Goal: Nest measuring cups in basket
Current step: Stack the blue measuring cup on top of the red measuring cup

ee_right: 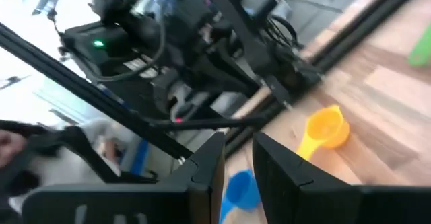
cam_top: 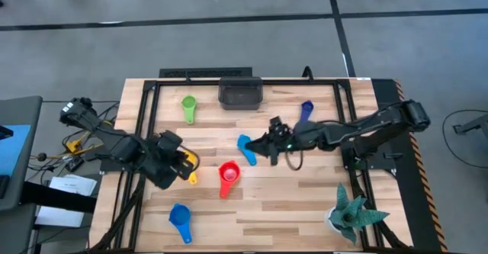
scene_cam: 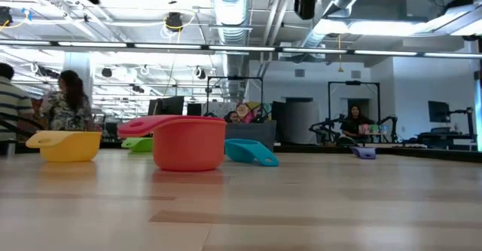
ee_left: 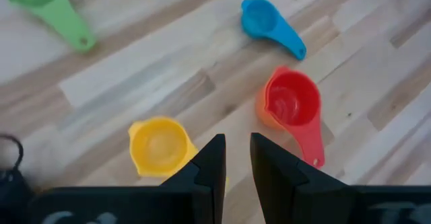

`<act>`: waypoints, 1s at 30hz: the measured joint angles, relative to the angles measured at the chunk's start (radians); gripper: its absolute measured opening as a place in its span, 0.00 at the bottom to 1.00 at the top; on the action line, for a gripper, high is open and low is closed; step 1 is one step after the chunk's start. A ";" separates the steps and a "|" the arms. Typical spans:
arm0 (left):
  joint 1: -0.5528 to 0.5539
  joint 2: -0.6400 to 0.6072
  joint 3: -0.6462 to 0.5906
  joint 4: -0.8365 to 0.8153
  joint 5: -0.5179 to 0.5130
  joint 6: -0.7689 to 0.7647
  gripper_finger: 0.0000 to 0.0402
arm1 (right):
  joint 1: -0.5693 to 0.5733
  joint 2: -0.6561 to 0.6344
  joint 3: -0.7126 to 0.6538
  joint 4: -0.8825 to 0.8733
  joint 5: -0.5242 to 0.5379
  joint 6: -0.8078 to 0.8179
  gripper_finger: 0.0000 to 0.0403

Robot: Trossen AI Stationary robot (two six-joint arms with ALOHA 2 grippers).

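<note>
**A:** Where are the two arms?

**B:** The left end effector (ee_left: pixel 237 140) hangs above the near-left part of the pale wooden surface (cam_top: pixel 305 208), just beside the yellow plastic measuring cup (cam_top: pixel 189 167). Its two dark fingers stand close together with a slim gap, released, gripping nothing. The right end effector (cam_top: pixel 264 145) reaches in towards the middle, just right of the light blue plastic measuring cup (cam_top: pixel 246 149). Its fingers are also parted and nothing sits between them. It does not touch that cup.

**A:** And the basket?

**B:** The small dark grey rectangular basket (cam_top: pixel 240 94) sits at the far edge, in the middle. I see no cup in it.

**A:** The other cups?

**B:** All lie loose on the surface:
- The green plastic measuring cup (cam_top: pixel 188 107) is far left, left of the basket.
- The dark blue measuring cup (cam_top: pixel 306 110) is far right of centre.
- The red measuring cup (cam_top: pixel 229 175) is near the middle, between the yellow and light blue ones. An orange rim shows around it in the left wrist view, as if it sat inside an orange cup.
- The royal blue measuring cup (cam_top: pixel 180 220) is at the near left, well apart from the rest.

**A:** Anything else?

**B:** A teal spiky plant-like object (cam_top: pixel 351 214) stands at the near right corner. People show in the room beyond.
</note>
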 joint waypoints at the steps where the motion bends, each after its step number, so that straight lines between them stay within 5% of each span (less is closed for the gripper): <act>1: -0.018 0.001 0.000 -0.013 -0.002 -0.034 0.14 | 0.005 0.018 0.019 -0.020 0.011 0.002 0.26; 9: -0.117 0.006 0.000 -0.071 0.049 -0.217 0.14 | 0.013 0.120 0.155 -0.198 0.112 -0.001 0.26; 14: -0.159 0.046 0.000 -0.064 0.170 -0.305 0.14 | 0.001 0.143 0.210 -0.334 0.119 -0.009 0.25; 23: -0.223 0.150 0.000 0.051 0.407 -0.412 0.14 | 0.002 0.141 0.251 -0.413 0.038 -0.176 0.25; 30: -0.257 0.182 0.000 0.179 0.440 -0.499 0.14 | 0.001 0.179 0.255 -0.367 -0.046 -0.278 0.25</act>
